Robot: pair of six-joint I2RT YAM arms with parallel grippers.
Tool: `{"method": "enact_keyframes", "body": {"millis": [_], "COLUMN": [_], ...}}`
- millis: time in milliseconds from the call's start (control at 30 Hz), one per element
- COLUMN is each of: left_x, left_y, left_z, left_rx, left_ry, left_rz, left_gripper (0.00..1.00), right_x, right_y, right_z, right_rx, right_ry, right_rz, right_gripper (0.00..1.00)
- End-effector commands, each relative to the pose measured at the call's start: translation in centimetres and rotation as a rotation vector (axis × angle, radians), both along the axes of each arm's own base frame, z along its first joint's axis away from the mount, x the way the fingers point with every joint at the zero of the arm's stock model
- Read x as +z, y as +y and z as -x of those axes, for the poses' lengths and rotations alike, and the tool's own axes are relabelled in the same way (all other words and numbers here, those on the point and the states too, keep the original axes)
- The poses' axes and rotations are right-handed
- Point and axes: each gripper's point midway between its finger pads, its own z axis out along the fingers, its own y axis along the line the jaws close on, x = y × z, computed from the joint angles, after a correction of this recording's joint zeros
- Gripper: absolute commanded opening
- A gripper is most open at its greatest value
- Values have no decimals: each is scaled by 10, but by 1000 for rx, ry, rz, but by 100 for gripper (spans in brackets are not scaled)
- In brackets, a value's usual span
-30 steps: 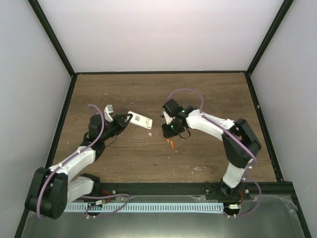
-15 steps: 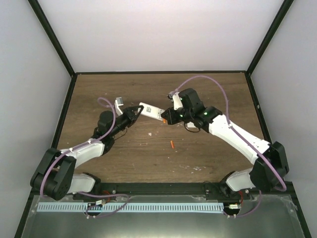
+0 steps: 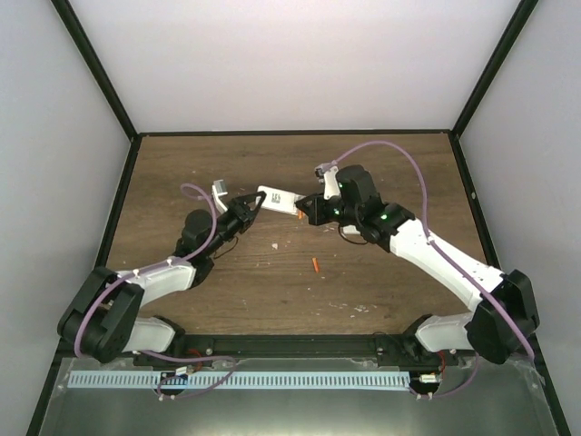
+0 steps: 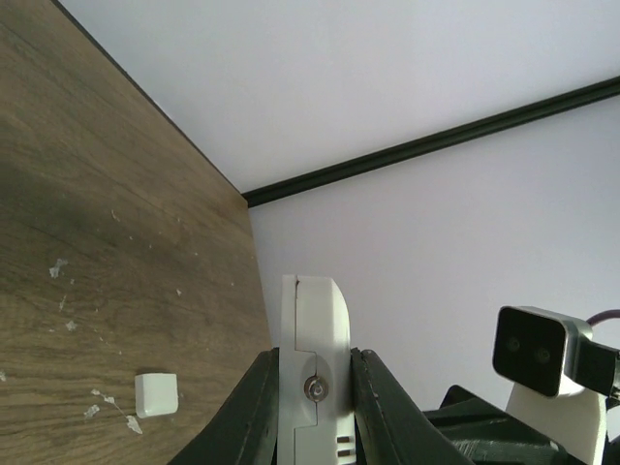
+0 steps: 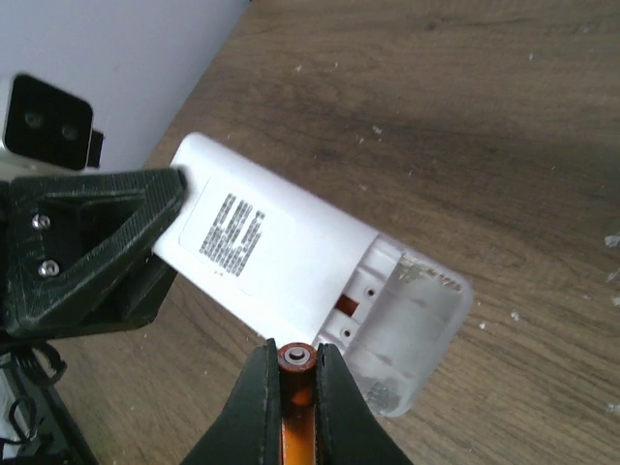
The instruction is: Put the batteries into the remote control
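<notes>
Currently, left gripper clamps white rectangular plastic remote control, open compartment end pointing toward right gripper, which pinches orange cylindrical battery end-on.

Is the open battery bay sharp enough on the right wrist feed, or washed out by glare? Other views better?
Right wrist: bay of the remote control sharp, evenly lit, no glare; battery tip slightly soft up close. Top external: sharp, but the handset is tiny. Left wrist: seen edge-on, bay hidden.

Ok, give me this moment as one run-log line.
left gripper: shut on remote | right gripper: shut on battery, tip near open compartment | second battery: loose on table | cover: on table
</notes>
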Motion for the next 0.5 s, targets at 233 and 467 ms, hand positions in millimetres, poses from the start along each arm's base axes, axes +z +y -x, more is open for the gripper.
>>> {"method": "enact_keyframes", "body": {"millis": [233,467], "left_x": [13,7], "left_y": [13,12], "left_z": [8,10], "left_rx": [48,39], "left_ry": [-29,-17], "left_rz": [69,118], "left_gripper": [0,0], "right_x": [39,30], "right_y": [-21,-13], "right_z": [-19,-22], "right_rx": [-164,-154], "right_ry": [-147,-119], "right_rz": [-97,-133], "right_gripper": [1,1]}}
